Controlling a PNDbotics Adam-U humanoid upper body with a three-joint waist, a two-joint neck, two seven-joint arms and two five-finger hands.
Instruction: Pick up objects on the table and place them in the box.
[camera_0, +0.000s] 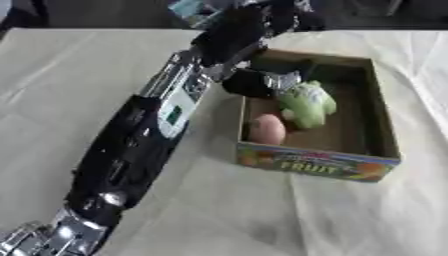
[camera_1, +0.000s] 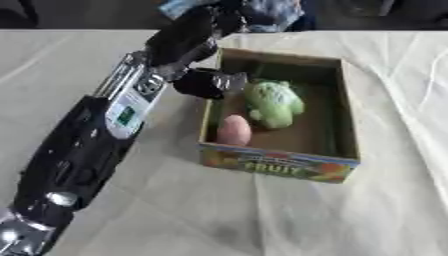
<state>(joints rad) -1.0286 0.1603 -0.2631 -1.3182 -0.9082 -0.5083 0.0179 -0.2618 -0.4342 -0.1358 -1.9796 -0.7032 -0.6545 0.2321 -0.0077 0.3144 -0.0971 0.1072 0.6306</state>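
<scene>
An open cardboard box (camera_0: 381, 125) with "FRUIT" printed on its front stands right of centre on the table. Inside lie a pale green lumpy object (camera_0: 308, 104) and a pinkish rounded object (camera_0: 267, 129) against the left wall. My left arm runs from the lower left corner up to the far edge, where my left hand (camera_0: 262, 22) is blurred. A blue and white thing (camera_1: 262, 12) shows right at the hand; whether it is held I cannot tell. A black and silver part (camera_0: 254, 82) sits over the box's far left corner.
A cream cloth (camera_0: 262, 215) with folds covers the table. The table's far edge (camera_0: 87, 28) runs along the top, with dark floor beyond it. My left forearm (camera_0: 140, 145) crosses the cloth left of the box.
</scene>
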